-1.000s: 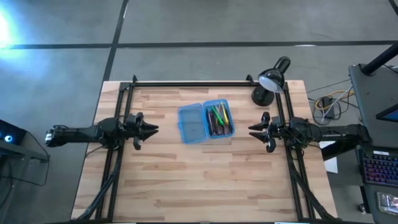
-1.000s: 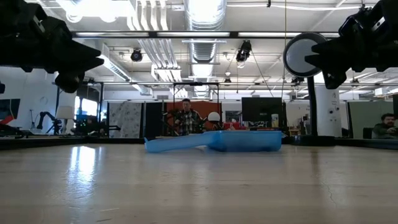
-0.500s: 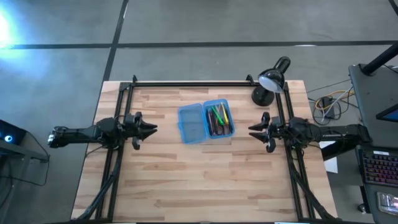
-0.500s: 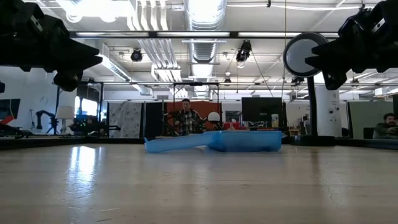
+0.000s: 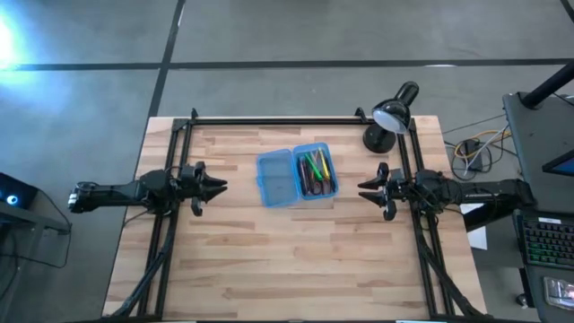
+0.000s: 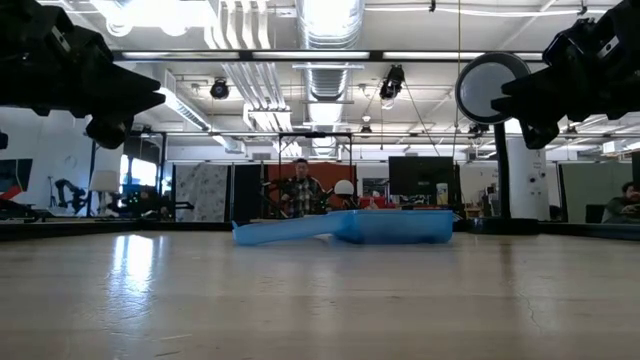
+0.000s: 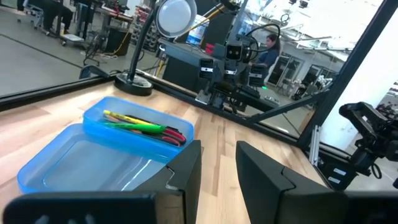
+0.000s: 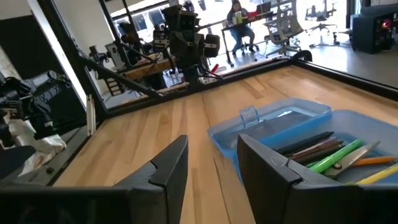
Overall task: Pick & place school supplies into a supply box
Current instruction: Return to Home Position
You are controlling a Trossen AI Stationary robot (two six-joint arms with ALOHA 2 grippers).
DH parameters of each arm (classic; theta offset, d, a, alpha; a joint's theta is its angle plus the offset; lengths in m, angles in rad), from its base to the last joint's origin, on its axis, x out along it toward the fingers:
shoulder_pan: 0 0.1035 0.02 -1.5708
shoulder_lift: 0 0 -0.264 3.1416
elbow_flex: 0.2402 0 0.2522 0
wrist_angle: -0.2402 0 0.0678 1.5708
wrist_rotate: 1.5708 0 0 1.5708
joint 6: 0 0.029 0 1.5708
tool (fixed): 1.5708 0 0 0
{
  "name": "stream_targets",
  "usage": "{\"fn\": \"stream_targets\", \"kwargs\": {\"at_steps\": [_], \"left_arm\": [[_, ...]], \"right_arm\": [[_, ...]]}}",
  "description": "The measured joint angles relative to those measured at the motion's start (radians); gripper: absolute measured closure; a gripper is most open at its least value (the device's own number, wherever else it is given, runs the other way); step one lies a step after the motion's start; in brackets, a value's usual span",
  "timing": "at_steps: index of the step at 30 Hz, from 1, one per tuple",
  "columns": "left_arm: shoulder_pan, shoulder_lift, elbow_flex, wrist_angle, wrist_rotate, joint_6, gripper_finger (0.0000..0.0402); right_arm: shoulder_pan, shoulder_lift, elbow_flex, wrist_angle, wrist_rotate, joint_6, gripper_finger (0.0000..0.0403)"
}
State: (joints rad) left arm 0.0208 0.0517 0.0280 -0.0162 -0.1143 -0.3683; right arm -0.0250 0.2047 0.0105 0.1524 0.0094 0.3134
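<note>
Risk seems slight: left hand [image 5: 220,186] and right hand [image 5: 363,187], both parted and empty, sit well clear of the filled supply box [image 5: 276,178]; only a stray swing would knock it.

A pale wooden table [image 5: 296,260] stands on a grey concrete floor [image 5: 269,36] crossed by dark seams. A black desk lamp [image 5: 392,115] sits at one corner. Beyond lies a workshop hall with bright ceiling lights [image 6: 150,12], silver ducts [image 6: 325,25], a dark monitor [image 6: 415,177] and a person [image 6: 299,190] in the distance.
</note>
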Motion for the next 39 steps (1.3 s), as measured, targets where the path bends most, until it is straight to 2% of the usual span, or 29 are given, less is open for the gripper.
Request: {"fn": "stream_targets", "kwargs": {"at_steps": [39], "left_arm": [[0.000,0.000,-0.001,0.007,0.000,-0.003,0.0317]], "right_arm": [[0.000,0.000,-0.001,0.000,0.000,0.000,0.0276]]}}
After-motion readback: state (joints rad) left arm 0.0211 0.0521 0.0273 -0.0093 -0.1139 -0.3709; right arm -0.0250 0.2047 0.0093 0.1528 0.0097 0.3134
